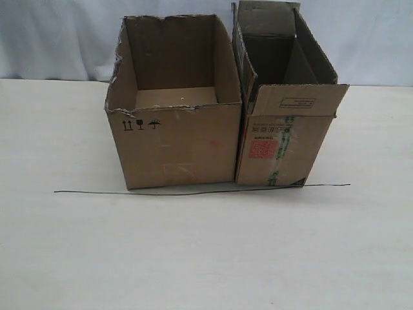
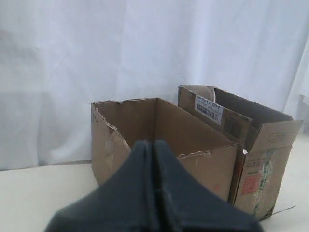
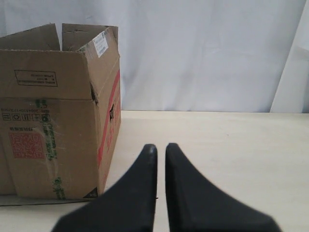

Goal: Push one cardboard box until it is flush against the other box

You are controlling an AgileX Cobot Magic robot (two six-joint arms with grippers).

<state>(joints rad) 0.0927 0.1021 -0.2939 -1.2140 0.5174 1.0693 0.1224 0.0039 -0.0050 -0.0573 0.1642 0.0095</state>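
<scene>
The cardboard box (image 1: 174,148), wide with a ragged rim and black handling symbols, stands on the table left of the other box (image 1: 274,145), the taller carton with flaps and a red-orange label. Their sides meet, with only a thin dark seam between them. Neither arm shows in the exterior view. My left gripper (image 2: 153,143) is shut and empty, hanging back from the cardboard box (image 2: 212,169), with the other box (image 2: 260,164) beyond it. My right gripper (image 3: 161,147) is shut on nothing, fingertips a sliver apart, over bare table beside the other box (image 3: 53,121).
A thin black line (image 1: 193,192) runs across the table (image 1: 206,258) just in front of both boxes. A white curtain (image 1: 58,39) hangs behind the table. The light tabletop stretches out to either side of the boxes and in front of them.
</scene>
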